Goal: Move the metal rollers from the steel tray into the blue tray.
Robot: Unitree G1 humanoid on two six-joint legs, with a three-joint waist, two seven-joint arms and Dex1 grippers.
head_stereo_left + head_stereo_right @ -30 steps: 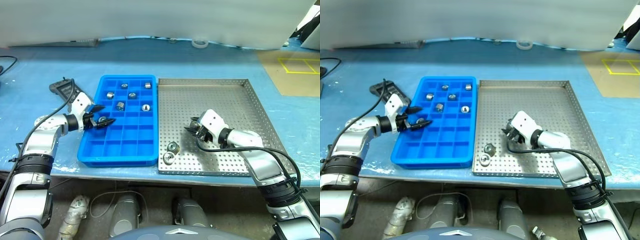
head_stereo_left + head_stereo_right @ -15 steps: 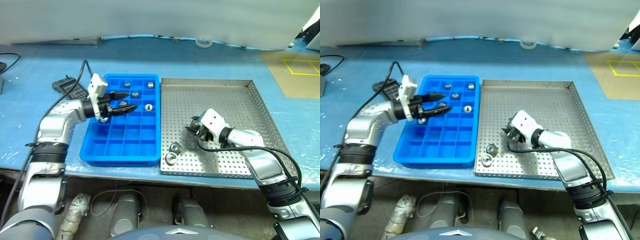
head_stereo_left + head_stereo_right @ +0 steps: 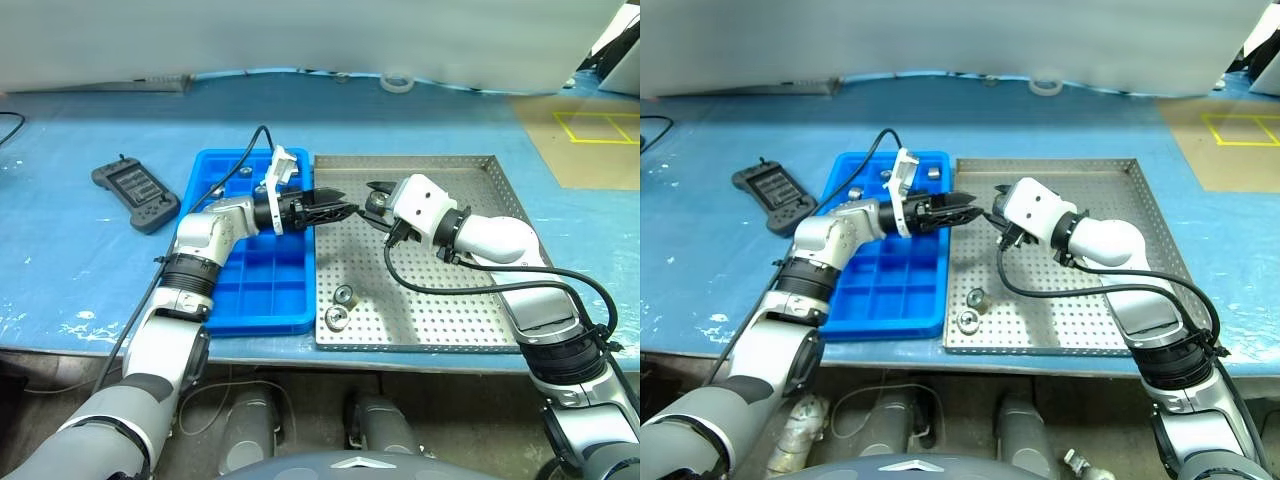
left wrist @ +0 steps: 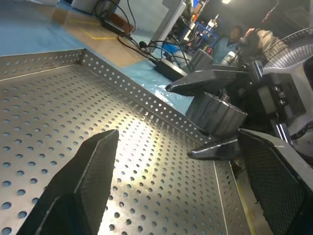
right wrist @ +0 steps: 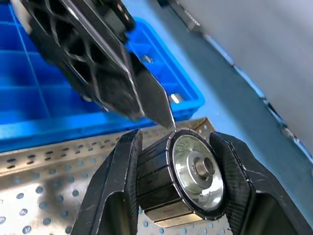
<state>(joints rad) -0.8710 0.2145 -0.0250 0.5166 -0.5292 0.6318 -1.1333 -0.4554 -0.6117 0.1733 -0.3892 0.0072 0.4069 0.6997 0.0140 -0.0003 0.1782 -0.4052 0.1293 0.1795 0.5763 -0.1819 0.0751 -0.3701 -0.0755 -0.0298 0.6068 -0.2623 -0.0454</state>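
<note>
right gripper (image 3: 378,205): clamps roller (image 5: 193,176) | left gripper (image 3: 338,208): spread, empty | blue tray (image 3: 255,290): part-hidden by arm

A blue sheet (image 3: 420,110) is covering the worktable, wrinkling and catching glare in places. A pale wall (image 3: 300,35) is rising along the sheet's far edge. Beside the sheet's far right corner, a brown patch (image 3: 590,150) is showing yellow tape lines (image 3: 600,128). Below the sheet's near edge, grey floor (image 3: 300,400) is lying in shadow. In the left wrist view, black cables (image 4: 142,39) are trailing over the worktable, and a seated person (image 4: 234,39) is showing in the dim background.
</note>
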